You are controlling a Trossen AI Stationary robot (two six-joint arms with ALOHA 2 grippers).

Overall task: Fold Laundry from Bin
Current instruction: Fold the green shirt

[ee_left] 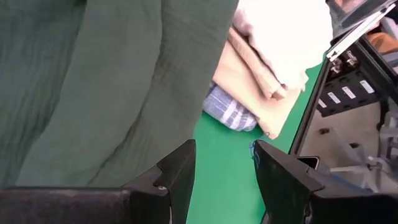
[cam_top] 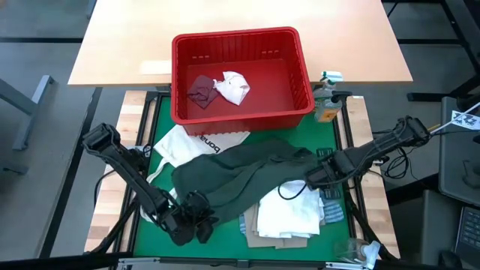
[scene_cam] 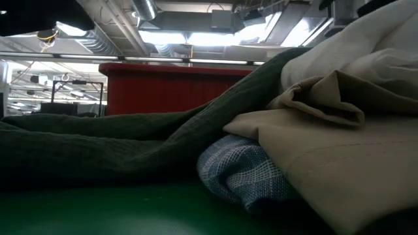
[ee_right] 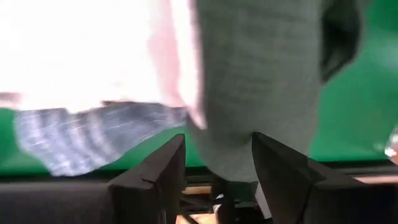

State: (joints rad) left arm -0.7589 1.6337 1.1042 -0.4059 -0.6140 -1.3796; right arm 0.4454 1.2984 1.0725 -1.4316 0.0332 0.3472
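Nearest me, the left claw (cam_top: 196,225) is raised at the desk's (cam_top: 292,251) front edge, fingers apart, gripping nothing, beside the dark green-grey top (cam_top: 232,176). The right claw (cam_top: 311,178) hangs open over that top's far end, empty too. White shirt (cam_top: 289,214), tan shirt (scene_cam: 326,163) and blue-striped cloth (scene_cam: 238,171) lie heaped between. Beyond, the red bin (cam_top: 241,75) holds small maroon and white pieces (cam_top: 217,88).

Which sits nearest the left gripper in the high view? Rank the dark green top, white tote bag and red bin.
From the left gripper, at the near-left of the mat:
1. Dark green top, right beside it.
2. White tote bag, further in.
3. Red bin, at the far edge.
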